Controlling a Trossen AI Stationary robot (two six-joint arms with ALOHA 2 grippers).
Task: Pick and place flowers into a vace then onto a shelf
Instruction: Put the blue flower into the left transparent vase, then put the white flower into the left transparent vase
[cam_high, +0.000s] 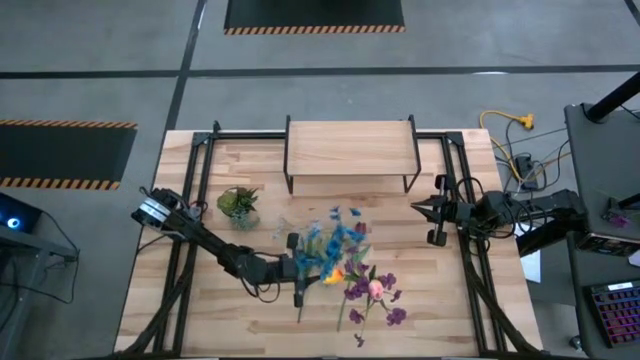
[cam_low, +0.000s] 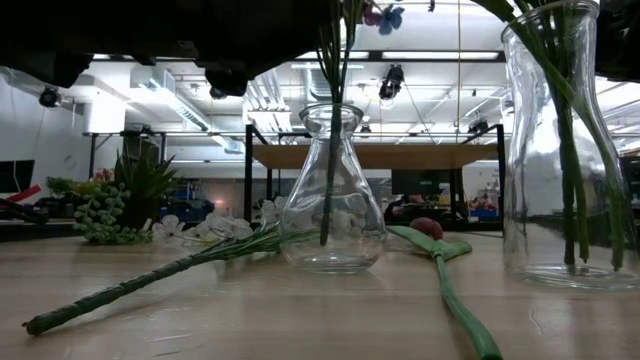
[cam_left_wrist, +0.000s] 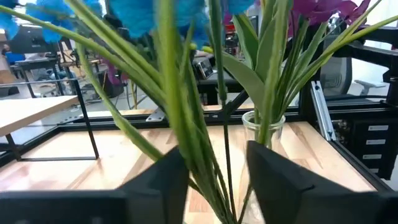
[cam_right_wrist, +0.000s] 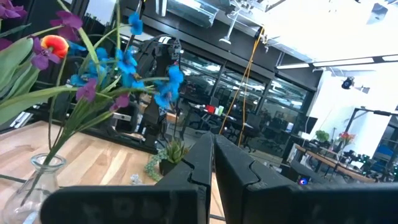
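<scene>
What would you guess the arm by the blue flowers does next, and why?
Probably it backs away and lifts. The left gripper has its jaws apart around the green stems of the blue flowers, which already stand in a glass vase, so nothing is left to hold. Loose stems lie on the table, likely next. The right gripper waits shut near the shelf.

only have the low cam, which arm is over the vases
Observer: The left one. The high view shows the left claw at the blue flowers.
Operator: is it gripping the stems
Observer: The left wrist view shows its fingers apart, with the green stems passing between them.
Operator: and the right one
Observer: The right claw sits shut near the right end of the shelf, away from the flowers.
</scene>
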